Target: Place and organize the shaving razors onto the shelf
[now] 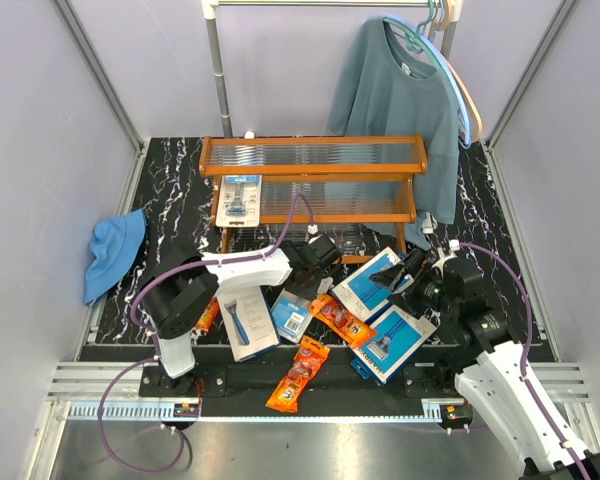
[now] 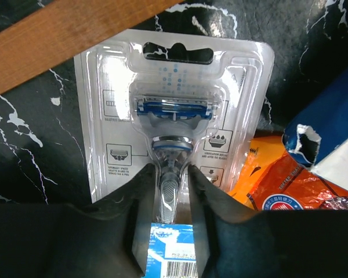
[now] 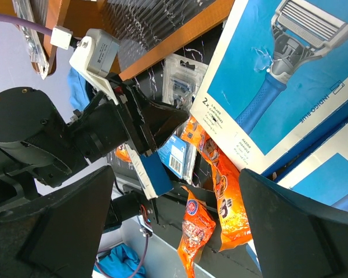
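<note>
Left gripper (image 2: pixel 170 174): fingers pinching the raised handle bubble of a grey-blue razor blister card (image 2: pixel 174 98), which lies on the black marble table (image 2: pixel 23 145) just in front of the shelf (image 1: pixel 315 143), beside an orange razor bag (image 2: pixel 278 185). Hazard, as judged: slick rounded plastic and a narrow hold may let the card twist, slip, or snag the shelf. Shelf contents: one razor card (image 1: pixel 238 198), middle tier, left; right gripper (image 3: pixel 174 202) spread wide, holding nothing.

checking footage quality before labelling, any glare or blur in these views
left wrist: light sheen on the blister card plastic, print sharp, left end effector fingers dark and soft; right wrist: blue box crisp, right end effector fingers blurred black masses; top external: even light, sharp throughout
</note>
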Tool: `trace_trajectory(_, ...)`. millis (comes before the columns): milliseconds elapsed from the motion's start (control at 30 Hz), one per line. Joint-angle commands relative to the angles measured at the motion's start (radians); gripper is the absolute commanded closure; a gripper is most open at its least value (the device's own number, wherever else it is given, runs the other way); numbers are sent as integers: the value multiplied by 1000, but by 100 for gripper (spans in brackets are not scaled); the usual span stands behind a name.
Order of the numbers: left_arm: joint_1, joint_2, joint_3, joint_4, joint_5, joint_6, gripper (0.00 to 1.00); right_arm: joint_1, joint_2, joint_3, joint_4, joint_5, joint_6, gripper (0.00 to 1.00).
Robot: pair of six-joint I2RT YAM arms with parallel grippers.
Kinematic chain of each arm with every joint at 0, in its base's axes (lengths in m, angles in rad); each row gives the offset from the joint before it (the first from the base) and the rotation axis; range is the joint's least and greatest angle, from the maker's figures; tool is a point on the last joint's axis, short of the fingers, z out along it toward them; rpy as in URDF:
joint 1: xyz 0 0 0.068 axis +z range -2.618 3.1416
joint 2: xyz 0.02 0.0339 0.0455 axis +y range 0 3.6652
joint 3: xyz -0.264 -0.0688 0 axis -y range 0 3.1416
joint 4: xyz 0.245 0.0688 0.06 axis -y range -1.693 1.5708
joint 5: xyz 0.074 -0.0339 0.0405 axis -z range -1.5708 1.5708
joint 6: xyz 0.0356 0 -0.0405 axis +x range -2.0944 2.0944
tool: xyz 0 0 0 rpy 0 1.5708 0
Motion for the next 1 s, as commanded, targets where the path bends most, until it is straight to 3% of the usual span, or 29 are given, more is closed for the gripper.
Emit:
trace_trajectory(0,-1,27,-6,32,-52,-19,68,3,-7,-1,31,-33,7,0)
trace_trajectory(33,0,33,-6,30,-49,-19,68,3,-4,-1,32,-37,6,0)
trace_trajectory(100,3,45,-3,30,-38,-20,78,3,-4,1,31,-39,6,0)
trace_trajectory(133,3,47,2,30,-36,-22,94,3,-4,-1,32,-42,6,0)
trace_trajectory(167,3,44,1,30,-36,-23,100,3,-5,1,31,-40,6,0)
trace_trajectory(700,-9,-275,34,-86,-239,-46,100,3,-16,-5,31,-46,6,0)
trace_trajectory(967,-20,-400,59,-94,-175,-57,100,3,-22,-5,31,-51,7,0)
